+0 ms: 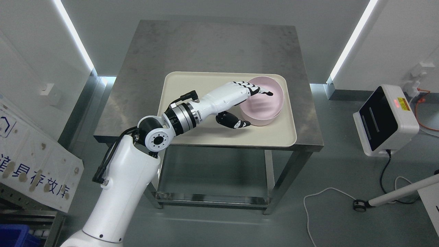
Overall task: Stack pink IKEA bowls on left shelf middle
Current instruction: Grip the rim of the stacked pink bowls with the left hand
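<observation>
step: grasping pink bowl (262, 103) on tray (192, 132) | left hand (240, 103) spread, fingers over near rim, thumb below | next: pinch, lift

Left hand (240, 103) reaches forward, fingers (255, 91) extended, thumb apparently spread below.

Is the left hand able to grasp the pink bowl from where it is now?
Probably yes. The left hand is already at the pink bowl on the tray, fingers over the rim and thumb outside the wall. Nothing stands between them.
</observation>
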Available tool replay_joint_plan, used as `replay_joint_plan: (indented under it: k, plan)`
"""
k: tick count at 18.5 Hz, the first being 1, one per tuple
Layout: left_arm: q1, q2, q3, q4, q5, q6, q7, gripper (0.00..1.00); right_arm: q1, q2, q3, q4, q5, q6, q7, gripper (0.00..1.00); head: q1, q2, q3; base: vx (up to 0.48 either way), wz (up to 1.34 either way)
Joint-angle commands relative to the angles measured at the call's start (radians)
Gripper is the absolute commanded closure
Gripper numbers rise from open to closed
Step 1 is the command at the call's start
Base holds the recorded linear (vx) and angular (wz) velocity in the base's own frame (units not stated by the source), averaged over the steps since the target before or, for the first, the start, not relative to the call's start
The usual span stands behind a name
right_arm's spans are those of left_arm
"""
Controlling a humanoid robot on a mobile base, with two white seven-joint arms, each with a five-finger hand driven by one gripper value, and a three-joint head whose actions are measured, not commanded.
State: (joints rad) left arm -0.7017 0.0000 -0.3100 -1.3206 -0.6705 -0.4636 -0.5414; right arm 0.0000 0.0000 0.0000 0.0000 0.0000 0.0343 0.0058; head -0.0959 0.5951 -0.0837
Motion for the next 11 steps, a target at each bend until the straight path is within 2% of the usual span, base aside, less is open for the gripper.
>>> replay_joint_plan:
  k: [1, 3, 8, 11]
  plan:
    - [-0.002, 0.017, -0.075, 0.012, -0.058, 0.008, 0.004, 0.21, 0.029, -0.017, -0.012, -0.034, 0.000, -0.001, 0.000, 0.00, 0.0000, 0.000, 0.000, 0.000, 0.00]
    - [-0.016, 0.017, -0.078, 0.014, -0.116, 0.025, 0.003, 0.21, 0.029, -0.017, -0.011, -0.034, 0.000, 0.001, 0.000, 0.00, 0.0000, 0.000, 0.000, 0.000, 0.00]
    - [-0.051, 0.017, -0.106, 0.014, -0.133, 0.074, 0.003, 0.21, 0.029, -0.017, -0.012, -0.034, 0.000, -0.001, 0.000, 0.00, 0.0000, 0.000, 0.000, 0.000, 0.00]
    - [-0.055, 0.017, -0.116, 0.012, -0.170, 0.076, 0.004, 0.26, 0.029, -0.017, -0.011, -0.034, 0.000, -0.001, 0.000, 0.00, 0.0000, 0.000, 0.000, 0.000, 0.00]
